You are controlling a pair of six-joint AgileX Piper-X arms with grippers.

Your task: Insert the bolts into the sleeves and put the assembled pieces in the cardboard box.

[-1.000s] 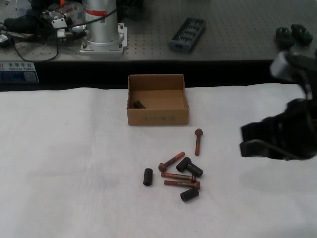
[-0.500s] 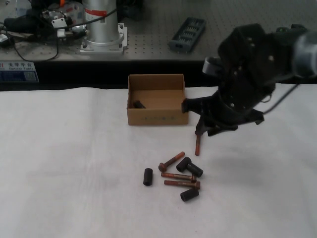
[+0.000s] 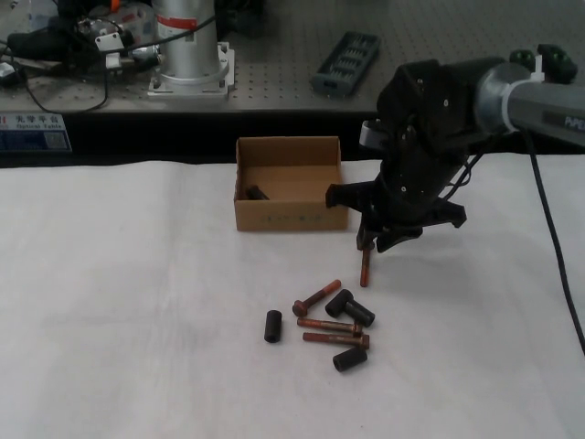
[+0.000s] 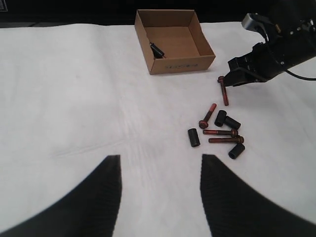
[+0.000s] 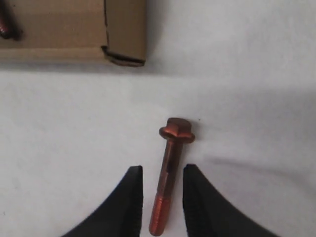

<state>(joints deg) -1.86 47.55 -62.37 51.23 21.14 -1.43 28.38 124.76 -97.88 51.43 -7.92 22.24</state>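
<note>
A cardboard box [image 3: 291, 219] stands at the back of the white cloth with one dark assembled piece [image 3: 256, 193] inside. Just right of its front corner lies a single rusty bolt [image 3: 365, 270]. My right gripper [image 3: 370, 245] hangs over this bolt [image 5: 168, 148], open, with a finger on each side of the shank and the box corner [image 5: 123, 54] close by. A pile of three bolts [image 3: 329, 325] and several black sleeves [image 3: 348, 308] lies nearer the front. My left gripper [image 4: 159, 158] is open above bare cloth, well short of the pile [image 4: 219, 131].
One sleeve [image 3: 272, 326] stands apart at the left of the pile. Behind the cloth is a perforated bench with a silver column [image 3: 187, 46], cables and a dark tray [image 3: 345, 62]. Wide bare cloth lies to the left and front.
The right arm has swung in from the right edge of the high view to above the lone bolt, then settled slightly lower and left. The bolts, sleeves and box have not moved.
</note>
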